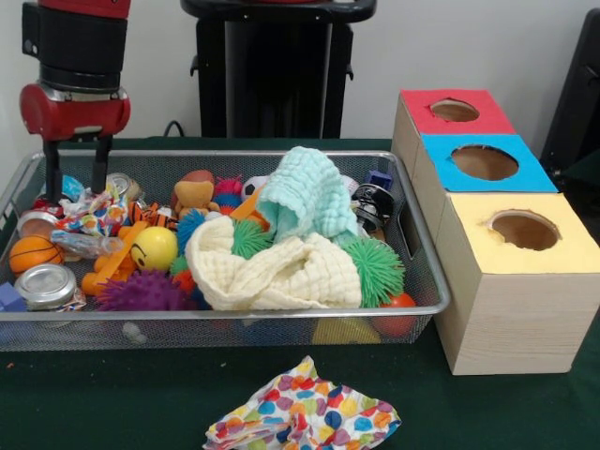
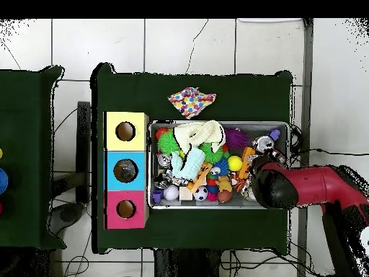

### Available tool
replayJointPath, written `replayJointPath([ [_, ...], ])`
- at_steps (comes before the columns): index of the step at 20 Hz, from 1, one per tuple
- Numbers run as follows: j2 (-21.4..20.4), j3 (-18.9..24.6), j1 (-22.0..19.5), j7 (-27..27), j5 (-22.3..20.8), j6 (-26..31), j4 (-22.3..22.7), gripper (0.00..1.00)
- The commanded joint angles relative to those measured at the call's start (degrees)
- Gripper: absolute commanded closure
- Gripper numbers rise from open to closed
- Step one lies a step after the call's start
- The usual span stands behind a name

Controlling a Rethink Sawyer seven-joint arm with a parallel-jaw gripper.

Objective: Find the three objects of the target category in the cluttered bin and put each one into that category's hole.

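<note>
Gripper (image 1: pixel 75 183), fingers spread, dipped into wire bin's (image 1: pixel 427 272) end farthest from the holed boxes (image 1: pixel 511 281), over candy-wrapper clutter, holding nothing; polka-dot cloth (image 1: pixel 302 414) lies on table outside bin; sorting apparently barely begun, target category unclear.

Green table (image 1: pixel 112 394) | wire bin (image 1: pixel 427 281) centre | three-hole box (image 1: pixel 511 309) right | polka-dot cloth (image 1: pixel 305 417) bottom centre
</note>
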Motion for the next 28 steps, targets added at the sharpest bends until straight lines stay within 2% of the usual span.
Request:
replayJointPath([
  [1,5.1,3.44,1.23,-11.8,-1.59,5.12,-1.79,0.0],
  [8,8.78,4.65,-0.13,-14.44,-2.89,4.38,-5.01,0.0],
  [17,7.06,5.26,0.47,-16.05,-3.62,5.27,-8.2,0.0],
  [23,6.11,5.24,0.4,-15.94,-3.71,4.98,-7.61,0.0],
  [28,2.95,5.51,0.29,-16.89,-1.84,7.49,-6.16,0.0],
])
